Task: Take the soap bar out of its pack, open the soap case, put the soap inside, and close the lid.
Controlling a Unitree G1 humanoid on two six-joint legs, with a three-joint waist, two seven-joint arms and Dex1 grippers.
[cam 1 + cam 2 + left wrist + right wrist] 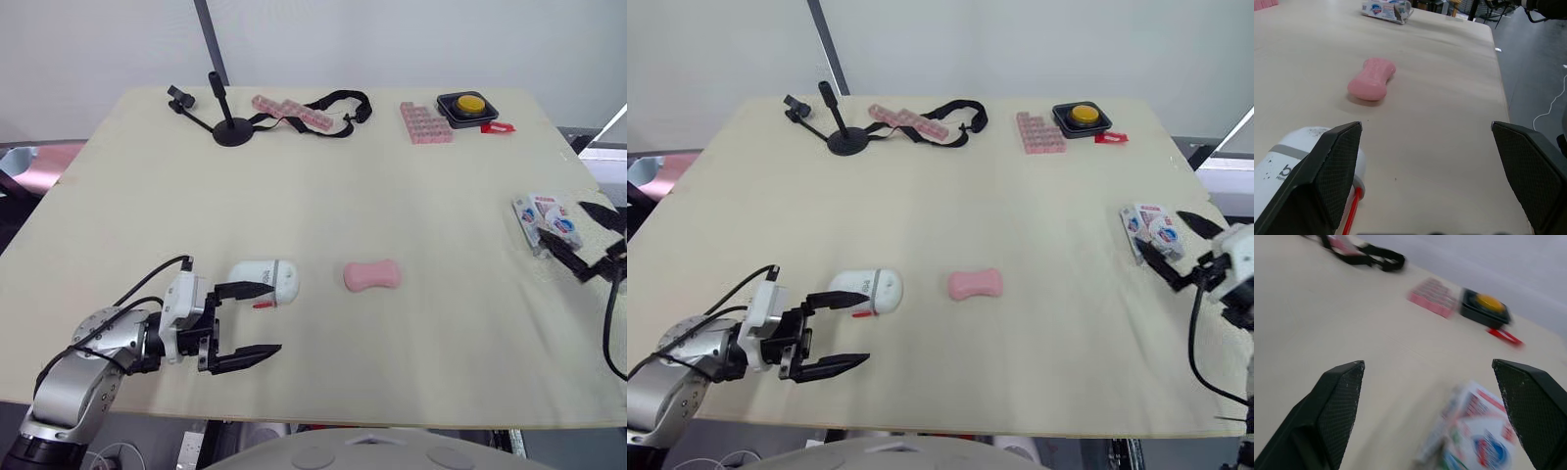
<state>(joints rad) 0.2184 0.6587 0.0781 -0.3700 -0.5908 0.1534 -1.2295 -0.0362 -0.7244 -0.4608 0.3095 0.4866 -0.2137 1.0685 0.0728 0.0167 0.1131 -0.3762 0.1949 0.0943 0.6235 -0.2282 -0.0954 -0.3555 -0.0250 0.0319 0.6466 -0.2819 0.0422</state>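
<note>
A pink soap bar point(371, 276) lies bare on the table, near the front centre. Left of it rests the white soap case point(263, 281), lid shut, with a small red tab at its near side. My left gripper point(276, 317) stands open low over the table; its far finger overlaps the case's near edge, and bare table shows between the fingers point(1332, 166). At the right edge the blue-and-white soap pack point(546, 220) lies between the tips of my open right gripper point(1159, 227); I cannot tell whether they touch it.
Along the far edge stand a black stand point(230, 122), a black strap with a pink pill organiser point(304, 113), a pink block point(425, 122), a black box with a yellow button point(467, 107) and a red piece point(498, 127). The table's right edge is close to the pack.
</note>
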